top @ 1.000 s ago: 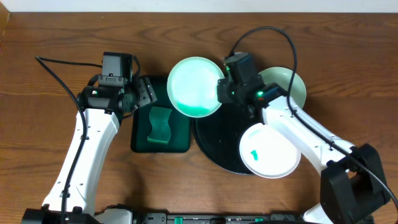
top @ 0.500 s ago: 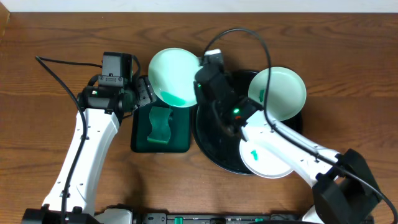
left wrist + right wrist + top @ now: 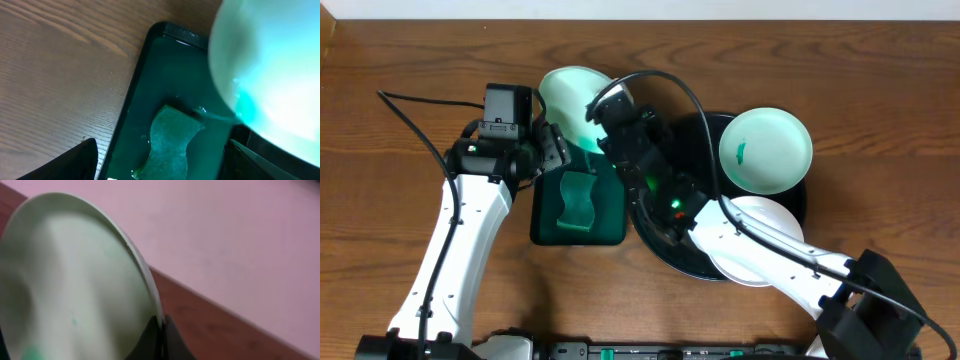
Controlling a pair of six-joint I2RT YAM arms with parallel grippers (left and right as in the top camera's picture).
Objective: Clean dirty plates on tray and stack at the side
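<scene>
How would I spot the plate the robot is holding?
Start at the big black tray, where two plates lie flat. Left of it, over the far end of the small green tray, the right gripper pinches a third plate by its rim: the only one tilted in the air.

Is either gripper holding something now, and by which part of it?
The right gripper pinches a pale-mint plate by its rim. The open left gripper holds nothing.

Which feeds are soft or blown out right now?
Overhead: sharp, evenly lit. Left wrist: the held plate is close, blurred and glaring bright, while the sponge below is fairly crisp. Right wrist: whole frame soft, even the plate rim.
</scene>
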